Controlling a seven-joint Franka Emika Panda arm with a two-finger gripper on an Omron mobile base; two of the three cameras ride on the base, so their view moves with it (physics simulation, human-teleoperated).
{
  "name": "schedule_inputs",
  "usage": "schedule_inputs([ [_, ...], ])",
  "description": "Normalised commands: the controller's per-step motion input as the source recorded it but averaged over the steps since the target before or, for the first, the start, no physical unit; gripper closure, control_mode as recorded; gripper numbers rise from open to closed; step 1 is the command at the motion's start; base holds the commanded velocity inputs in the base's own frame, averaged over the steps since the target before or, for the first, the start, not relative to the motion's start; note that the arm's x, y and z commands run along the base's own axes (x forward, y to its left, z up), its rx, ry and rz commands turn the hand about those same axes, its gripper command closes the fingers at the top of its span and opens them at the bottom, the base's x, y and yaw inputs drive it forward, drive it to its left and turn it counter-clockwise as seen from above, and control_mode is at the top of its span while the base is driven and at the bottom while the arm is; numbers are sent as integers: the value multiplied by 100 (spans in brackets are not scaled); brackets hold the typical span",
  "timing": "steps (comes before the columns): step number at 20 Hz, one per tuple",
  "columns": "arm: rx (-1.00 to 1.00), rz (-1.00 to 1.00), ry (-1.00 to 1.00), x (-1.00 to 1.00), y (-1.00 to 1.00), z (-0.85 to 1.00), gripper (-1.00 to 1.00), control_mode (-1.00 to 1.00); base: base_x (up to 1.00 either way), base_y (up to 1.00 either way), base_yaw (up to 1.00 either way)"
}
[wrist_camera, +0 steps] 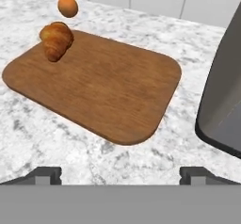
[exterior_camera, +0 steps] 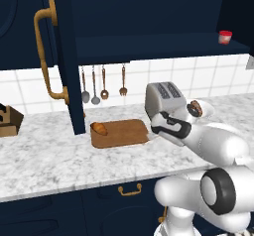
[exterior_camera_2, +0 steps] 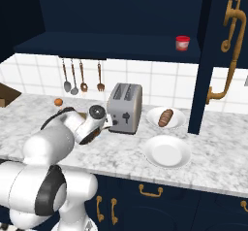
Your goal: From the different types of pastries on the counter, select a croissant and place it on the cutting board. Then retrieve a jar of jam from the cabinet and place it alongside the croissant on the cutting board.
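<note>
The croissant (wrist_camera: 56,40) lies on the board (wrist_camera: 101,89), at the board's far left corner in the hand view, right at the edge. The board lies flat on the counter (exterior_camera: 44,155), and the rest of its surface is bare wood. Just past that corner of the board, on the stone, sits a small orange ball (wrist_camera: 68,6). The toaster (exterior_camera: 164,98) stands near the board's right end, its grey side close to the board's right edge. The gripper (wrist_camera: 120,175) hangs over the counter just short of the board's near edge, its fingers spread wide and holding nothing. In the left base view, the open cabinet door (exterior_camera: 65,56) stands at the board's left end, and the jam (exterior_camera: 225,37) sits on the cabinet shelf high above and to the right of the board. Beyond the toaster from the board, the dark pastry (exterior_camera_2: 165,117) rests on a white plate (exterior_camera_2: 179,120), with a second white plate (exterior_camera_2: 167,152) in front of it.
</note>
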Motion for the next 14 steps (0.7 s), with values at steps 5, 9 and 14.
schedule_inputs([
  [5,7,-1,0,18,-99,60,-100,-100,0,0,0],
  [9,4,-2,-2,23,-88,90,-100,-100,0,0,0],
  [14,6,-2,-4,7,-69,100,-100,-100,0,0,0],
])
